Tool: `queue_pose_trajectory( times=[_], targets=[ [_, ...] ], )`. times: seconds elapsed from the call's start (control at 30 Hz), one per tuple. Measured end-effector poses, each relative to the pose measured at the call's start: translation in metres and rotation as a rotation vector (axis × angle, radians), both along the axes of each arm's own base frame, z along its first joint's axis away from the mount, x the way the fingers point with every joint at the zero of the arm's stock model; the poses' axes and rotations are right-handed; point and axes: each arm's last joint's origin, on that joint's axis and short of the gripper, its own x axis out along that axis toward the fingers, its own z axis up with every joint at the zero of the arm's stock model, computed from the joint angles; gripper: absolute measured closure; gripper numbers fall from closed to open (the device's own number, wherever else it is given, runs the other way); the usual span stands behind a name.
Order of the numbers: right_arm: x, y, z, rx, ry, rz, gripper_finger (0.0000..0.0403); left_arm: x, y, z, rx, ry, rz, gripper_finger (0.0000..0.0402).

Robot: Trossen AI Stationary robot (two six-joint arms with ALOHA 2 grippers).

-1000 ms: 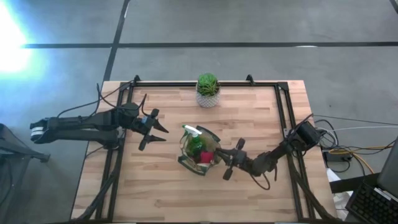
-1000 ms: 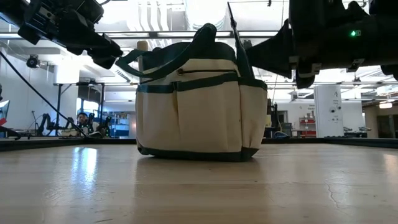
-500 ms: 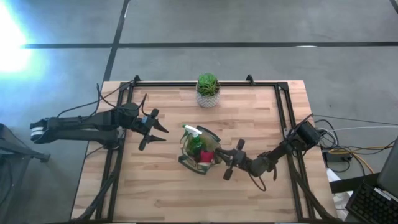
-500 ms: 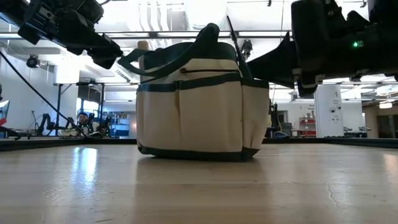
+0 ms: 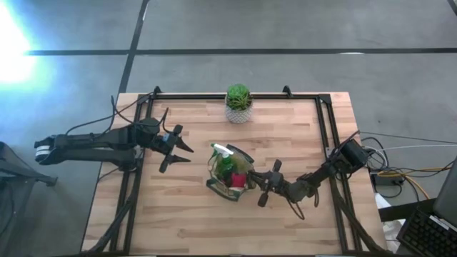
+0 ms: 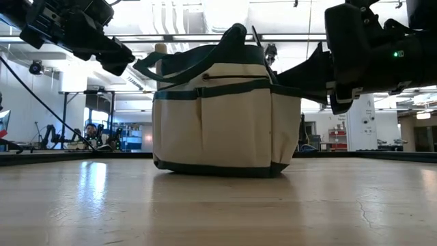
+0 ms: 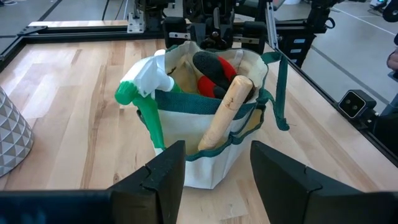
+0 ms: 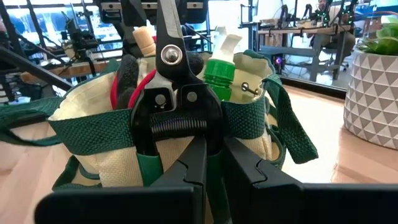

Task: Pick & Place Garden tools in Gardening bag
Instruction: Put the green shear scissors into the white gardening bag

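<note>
Right wrist view: the right gripper (image 8: pixel 208 163) is clamped on dark metal pruners (image 8: pixel 168 93) at the rim of the cream-and-olive fabric gardening bag (image 8: pixel 99 134) mid-table. Left gripper (image 5: pixel 180 151) hovers open, well apart.

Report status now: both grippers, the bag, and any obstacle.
Left gripper open, hovering left of gardening bag. Right gripper shut on pruners at bag's outer wall. Spray bottle and tools inside. Potted plant apart, no obstacle.

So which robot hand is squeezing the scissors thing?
The right gripper, at the gardening bag: shut on the pruners. The left gripper hangs open, apart from the bag, holding nothing.
</note>
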Motion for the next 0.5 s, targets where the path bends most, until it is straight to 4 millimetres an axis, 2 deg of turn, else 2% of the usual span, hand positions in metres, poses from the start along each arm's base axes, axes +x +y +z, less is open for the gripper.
queue_pose_trajectory(
  times=[0.27,0.5],
  targets=[
    [0.0010,0.0009,-0.0023,-0.017,0.029,0.002,0.0383,0.0000,0.0000,0.0000,0.000,0.000,0.000,0.0218],
    [0.0012,0.0012,-0.0004,-0.028,0.033,0.002,0.0338,0.0000,0.0000,0.0000,0.000,0.000,0.000,0.0218]
  ],
)
